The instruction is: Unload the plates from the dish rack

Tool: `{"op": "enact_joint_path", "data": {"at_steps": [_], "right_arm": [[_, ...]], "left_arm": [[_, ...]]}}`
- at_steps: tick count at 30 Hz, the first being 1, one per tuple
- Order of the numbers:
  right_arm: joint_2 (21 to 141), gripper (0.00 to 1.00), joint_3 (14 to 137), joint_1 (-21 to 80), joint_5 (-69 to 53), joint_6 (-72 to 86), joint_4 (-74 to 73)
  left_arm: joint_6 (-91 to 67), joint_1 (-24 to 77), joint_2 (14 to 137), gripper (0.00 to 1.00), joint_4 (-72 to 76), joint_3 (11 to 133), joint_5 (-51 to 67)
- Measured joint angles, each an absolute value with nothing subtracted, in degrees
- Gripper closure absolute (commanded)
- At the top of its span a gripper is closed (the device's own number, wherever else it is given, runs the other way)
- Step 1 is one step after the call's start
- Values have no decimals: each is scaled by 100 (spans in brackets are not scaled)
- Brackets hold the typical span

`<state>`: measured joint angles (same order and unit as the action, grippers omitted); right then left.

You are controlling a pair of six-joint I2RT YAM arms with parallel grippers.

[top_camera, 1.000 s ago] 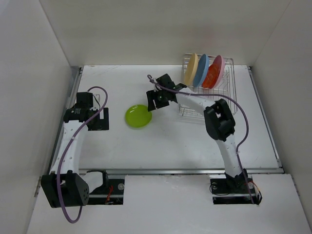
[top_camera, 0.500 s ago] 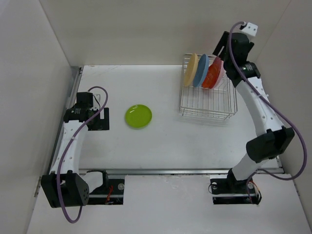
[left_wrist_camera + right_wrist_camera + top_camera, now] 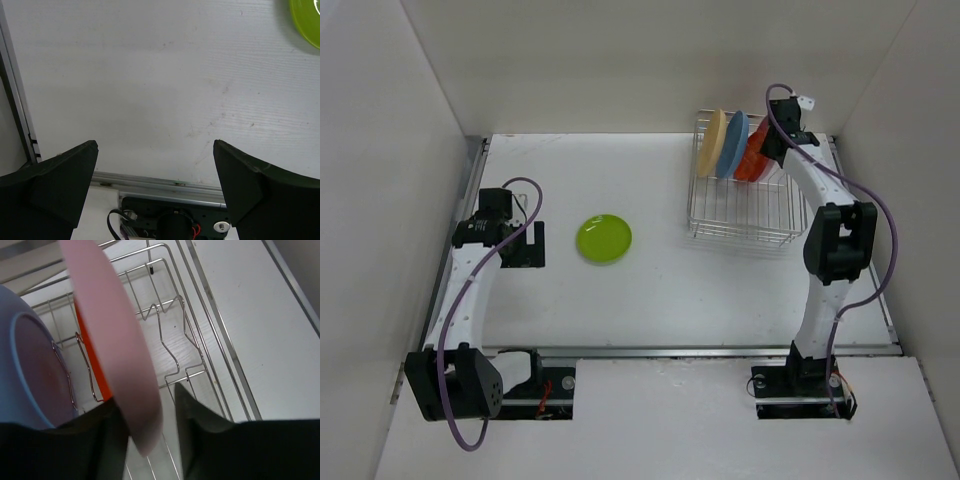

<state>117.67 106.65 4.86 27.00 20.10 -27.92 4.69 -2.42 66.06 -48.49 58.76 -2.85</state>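
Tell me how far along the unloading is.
One done: the lime green plate lies on the table. In hand: the right pincer straddles the pink plate, not yet clamped. Left: that one plus the orange-red plate, blue plate and cream-yellow plate in the dish rack.

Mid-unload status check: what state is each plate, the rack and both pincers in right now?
dish rack, holding four plates
lime green plate, flat on the table
cream-yellow plate, upright in rack
blue plate, upright in rack
orange-red plate, upright in rack
pink plate, upright in rack, rim inside right pincer
left pincer, open, empty
right pincer, open, astride pink plate
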Motion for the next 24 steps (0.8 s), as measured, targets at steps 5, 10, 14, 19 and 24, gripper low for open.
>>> {"op": "enact_joint_path", "data": {"at_steps": [5, 10, 14, 19, 24], "right_arm": [[11786, 98, 10728, 482, 2906, 1806, -2910], [11653, 100, 10718, 565, 3297, 1660, -2995], [11306, 100, 10720, 661, 4007, 1345, -3083], [10497, 100, 10801, 862, 5290, 530, -2709], [9441, 100, 10779, 1378, 6200, -471, -1909]], "left_arm": [[469, -242, 6659, 0, -4849, 5876, -287], [530, -242, 6748, 0, -4910, 5929, -139], [598, -242, 6827, 0, -4969, 6045, 19], [690, -242, 6829, 0, -5057, 6104, 298], [819, -242, 6788, 0, -5210, 6187, 602]]}}
